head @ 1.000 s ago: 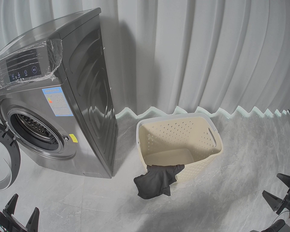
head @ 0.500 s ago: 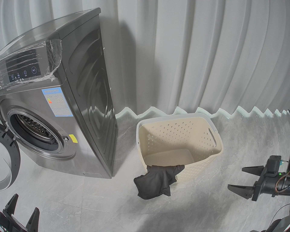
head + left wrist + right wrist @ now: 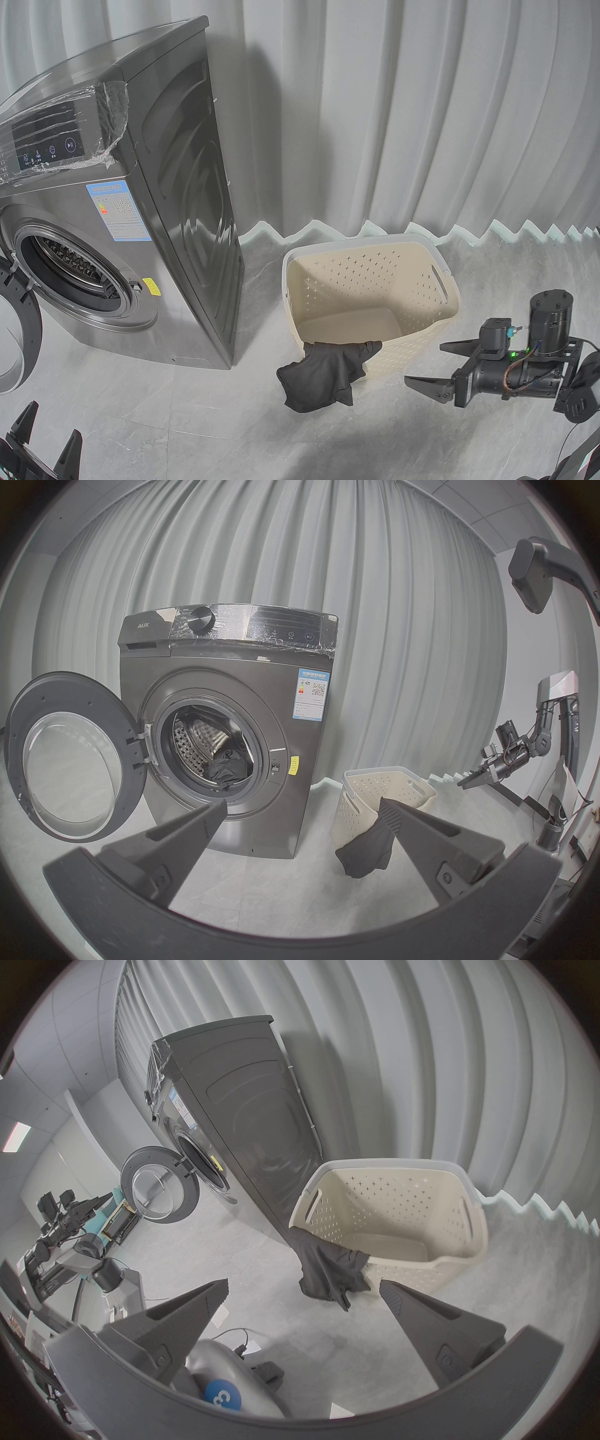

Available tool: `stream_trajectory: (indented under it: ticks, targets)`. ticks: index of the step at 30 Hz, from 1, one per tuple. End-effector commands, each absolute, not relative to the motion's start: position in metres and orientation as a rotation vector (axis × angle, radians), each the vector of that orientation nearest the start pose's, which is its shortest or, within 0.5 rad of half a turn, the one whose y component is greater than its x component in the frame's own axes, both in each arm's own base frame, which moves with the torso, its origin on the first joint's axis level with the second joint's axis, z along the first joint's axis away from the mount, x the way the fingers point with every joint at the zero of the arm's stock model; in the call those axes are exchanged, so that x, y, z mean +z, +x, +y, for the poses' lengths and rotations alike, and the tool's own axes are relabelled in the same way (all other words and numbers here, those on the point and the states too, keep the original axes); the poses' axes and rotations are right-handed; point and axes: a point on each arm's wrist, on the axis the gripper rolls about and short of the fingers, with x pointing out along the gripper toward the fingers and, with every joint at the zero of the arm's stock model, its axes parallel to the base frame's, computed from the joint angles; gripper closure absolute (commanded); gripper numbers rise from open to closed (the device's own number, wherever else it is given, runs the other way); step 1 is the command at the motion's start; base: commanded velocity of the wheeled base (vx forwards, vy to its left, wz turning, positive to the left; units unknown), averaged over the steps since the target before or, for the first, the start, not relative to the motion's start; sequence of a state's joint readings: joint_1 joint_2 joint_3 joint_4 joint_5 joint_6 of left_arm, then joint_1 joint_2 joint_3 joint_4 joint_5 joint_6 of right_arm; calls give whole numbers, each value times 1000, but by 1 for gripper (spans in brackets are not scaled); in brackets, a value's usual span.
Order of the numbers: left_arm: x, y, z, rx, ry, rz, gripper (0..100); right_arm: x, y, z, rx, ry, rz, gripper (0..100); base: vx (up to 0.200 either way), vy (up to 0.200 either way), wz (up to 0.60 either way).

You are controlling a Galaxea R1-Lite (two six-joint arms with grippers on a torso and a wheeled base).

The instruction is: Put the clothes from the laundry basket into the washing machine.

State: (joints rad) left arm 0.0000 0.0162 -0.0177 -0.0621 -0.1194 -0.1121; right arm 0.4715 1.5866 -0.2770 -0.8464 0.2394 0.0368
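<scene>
The grey washing machine (image 3: 125,187) stands at the left with its round door (image 3: 15,331) swung open. A dark garment (image 3: 226,769) lies inside the drum. The cream laundry basket (image 3: 369,240) sits on the floor to the machine's right. Another dark garment (image 3: 322,378) hangs over the basket's front rim and onto the floor. My right gripper (image 3: 425,362) hovers open, just right of the basket's front corner, pointing at that garment (image 3: 325,1266). My left gripper (image 3: 53,420) is open and low, in front of the machine.
White curtains (image 3: 406,112) hang behind the machine and basket. The grey stone floor (image 3: 219,425) is bare in front of both. The open door sticks out to the machine's left. Other equipment (image 3: 69,1241) stands far off in the right wrist view.
My right arm has swung in from the right edge toward the basket, its gripper staying open. The left gripper, the basket and the garment have not moved.
</scene>
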Motion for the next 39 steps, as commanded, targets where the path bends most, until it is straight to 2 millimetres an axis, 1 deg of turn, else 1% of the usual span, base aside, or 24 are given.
stream_trajectory:
  ticks: [1, 5, 14, 16, 20, 26, 27, 29, 31, 39]
  targets:
    - [83, -23, -3, -123, -109, -59, 0, 72, 209, 126, 689, -44, 540, 0, 0, 0, 0]
    - [83, -23, -3, -123, -109, -59, 0, 64, 222, 139, 677, -33, 506, 0, 0, 0, 0]
    - [83, -23, -3, -123, -109, -59, 0, 54, 243, 151, 660, -35, 500, 0, 0, 0, 0]
    - [83, -23, -3, -122, -109, -59, 0, 53, 245, 153, 661, -35, 499, 0, 0, 0, 0]
    - [83, -23, -3, -122, -111, -61, 0, 44, 256, 161, 663, -40, 509, 0, 0, 0, 0]
    - [83, -23, -3, -122, -114, -60, 0, 36, 269, 169, 664, -40, 499, 0, 0, 0, 0]
    - [83, -23, -3, -122, -115, -60, 0, 31, 273, 173, 660, -43, 496, 0, 0, 0, 0]
    - [83, -23, -3, -120, -117, -60, 0, 28, 277, 174, 640, -50, 493, 0, 0, 0, 0]
    - [83, -23, -3, -121, -119, -62, 0, 22, 286, 178, 603, -60, 487, 0, 0, 0, 0]
    - [83, -23, -3, -121, -119, -60, 0, 8, 295, 187, 541, -87, 502, 0, 0, 0, 0]
